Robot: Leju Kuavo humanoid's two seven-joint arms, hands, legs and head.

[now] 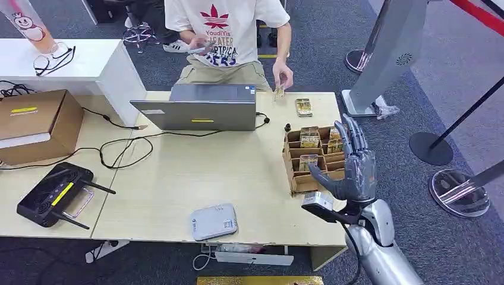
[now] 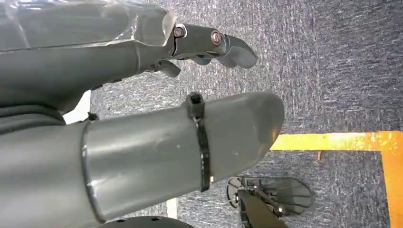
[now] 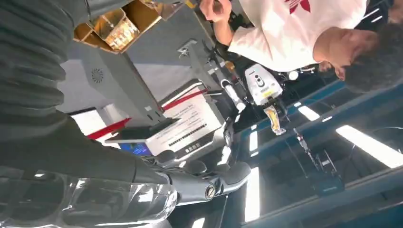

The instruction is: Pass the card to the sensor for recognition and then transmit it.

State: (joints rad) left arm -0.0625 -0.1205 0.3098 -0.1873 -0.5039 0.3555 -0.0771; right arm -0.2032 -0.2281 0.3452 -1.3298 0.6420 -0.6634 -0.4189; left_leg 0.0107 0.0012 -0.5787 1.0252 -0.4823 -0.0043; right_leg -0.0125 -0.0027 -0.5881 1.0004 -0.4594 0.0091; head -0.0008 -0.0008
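My right hand [image 1: 352,163] is raised above the table's right edge, fingers spread and pointing up, holding nothing. It is just right of the cardboard card organizer [image 1: 299,178], whose slots hold several gold cards [image 1: 309,138]. A loose stack of cards [image 1: 304,107] lies behind the organizer. The grey-white flat sensor [image 1: 214,221] lies near the front edge, well left of the hand. A person across the table holds one card [image 1: 278,92]. The right wrist view shows the right hand [image 3: 71,152] and the organizer [image 3: 119,28]. My left hand [image 2: 142,156] hangs empty over carpet.
A grey laptop [image 1: 202,107] stands mid-table with cables trailing left. A black remote controller and a brown carton [image 1: 35,122] sit on the left. Stanchion bases [image 1: 431,148] and a grey kiosk stand [image 1: 386,53] are to the right.
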